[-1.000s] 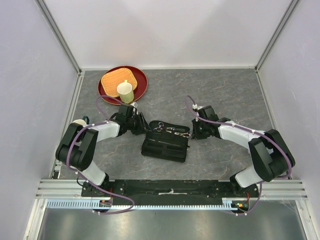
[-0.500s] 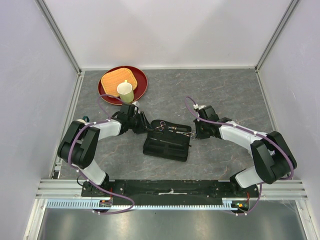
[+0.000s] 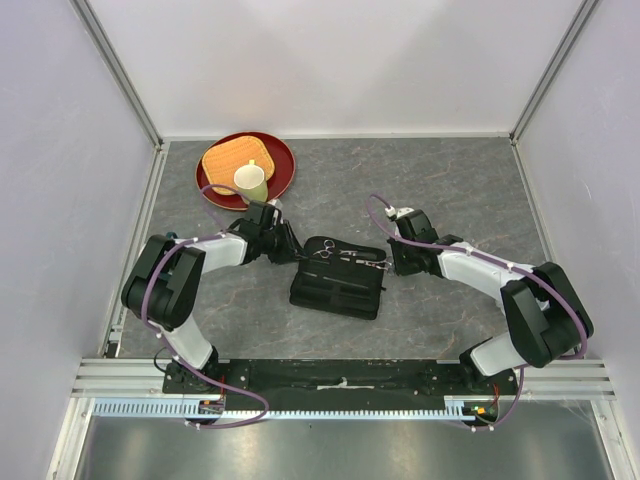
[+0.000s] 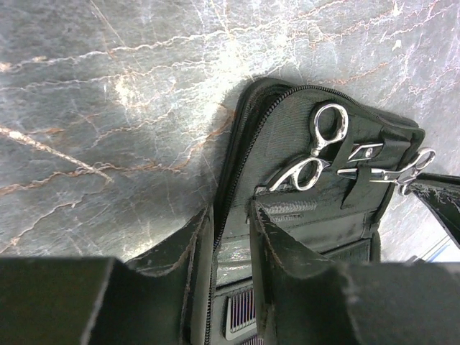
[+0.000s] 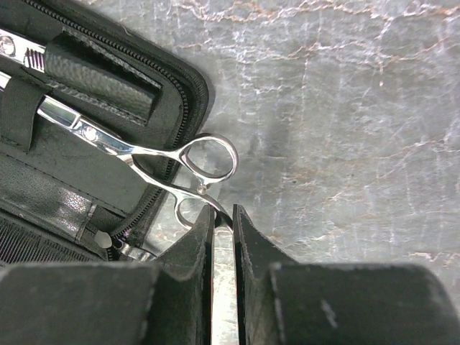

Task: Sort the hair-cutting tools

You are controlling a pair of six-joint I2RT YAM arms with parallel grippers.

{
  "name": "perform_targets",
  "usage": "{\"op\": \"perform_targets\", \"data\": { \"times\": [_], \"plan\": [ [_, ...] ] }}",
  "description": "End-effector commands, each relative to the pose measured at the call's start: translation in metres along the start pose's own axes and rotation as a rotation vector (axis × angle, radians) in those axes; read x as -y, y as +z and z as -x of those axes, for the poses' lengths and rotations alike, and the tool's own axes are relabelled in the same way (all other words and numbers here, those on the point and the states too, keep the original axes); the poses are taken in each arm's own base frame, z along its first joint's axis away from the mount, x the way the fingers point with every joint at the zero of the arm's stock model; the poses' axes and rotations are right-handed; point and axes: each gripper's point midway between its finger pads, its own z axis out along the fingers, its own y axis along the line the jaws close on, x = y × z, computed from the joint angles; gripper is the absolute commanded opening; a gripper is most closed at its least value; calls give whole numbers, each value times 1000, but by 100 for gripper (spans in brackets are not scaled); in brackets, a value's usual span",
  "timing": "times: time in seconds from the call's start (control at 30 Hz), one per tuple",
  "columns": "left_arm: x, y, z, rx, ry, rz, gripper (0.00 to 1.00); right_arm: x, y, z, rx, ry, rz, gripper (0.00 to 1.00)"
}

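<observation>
Top view, near to far: an open black zip case (image 3: 335, 312) sits mid-frame on the desk (image 3: 460, 190), with both hands at its far half. The near half holds dark slim items, likely the combs (image 3: 335, 290), too dark to separate. The far half carries both scissors.

Right scissors (image 3: 362, 260): the long axis runs left-right across the frame, rings at the case's right edge, pointing straight at the right hand (image 3: 391, 263). That is the nearer arm. In the right wrist view the hand's fingers are nearly pressed together and the rim of the lower ring goes in between them, which reads as a pinch on that ring. The blades run under a leather strap (image 5: 108, 83) toward the upper left of that frame. My guess is the pull-out goes along the axis, away from the strap, toward frame right in the top view.

Left scissors (image 3: 320, 253): rings face the other way, nearer the left hand (image 3: 290, 250). In the left wrist view that hand's fingers straddle the case's zip rim with a gap showing. Clamped or not, cannot tell.

Far upper left, well apart: a red tray (image 3: 285, 178) with a cup (image 3: 250, 183).
</observation>
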Motion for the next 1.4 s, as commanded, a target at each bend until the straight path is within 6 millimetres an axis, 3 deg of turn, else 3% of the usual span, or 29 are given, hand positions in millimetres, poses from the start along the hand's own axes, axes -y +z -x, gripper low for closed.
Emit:
{"op": "perform_targets", "data": {
  "times": [0.0,0.13,0.33,0.6,0.67,0.73,0.83,0.93,1.03,1.23,1.37],
  "plan": [
    [-7,8,-5,-11,-10,60,33,8,-5,46,163,-34,-71,0],
    [-8,8,-6,-12,-9,74,32,9,-16,65,248,-54,-78,0],
    [-10,10,-8,-20,-11,92,32,10,-5,65,204,-85,-97,0],
    [-13,9,-6,-14,2,121,31,33,-2,55,140,-56,-229,0],
    [-13,5,-4,0,11,129,31,37,-1,54,98,-26,-257,25],
    [-11,2,-1,14,17,127,31,34,-4,60,108,-18,-248,61],
    [-8,-4,4,31,28,128,32,30,-16,75,164,15,-236,75],
    [-4,-8,8,48,36,120,33,28,-27,89,212,44,-229,78],
    [-1,-11,11,58,37,113,33,27,-33,102,245,111,-235,72],
    [4,-12,16,71,42,104,33,15,-3,99,169,198,-200,52],
    [6,-12,17,72,47,100,33,12,11,91,128,244,-203,43]
  ]
}}
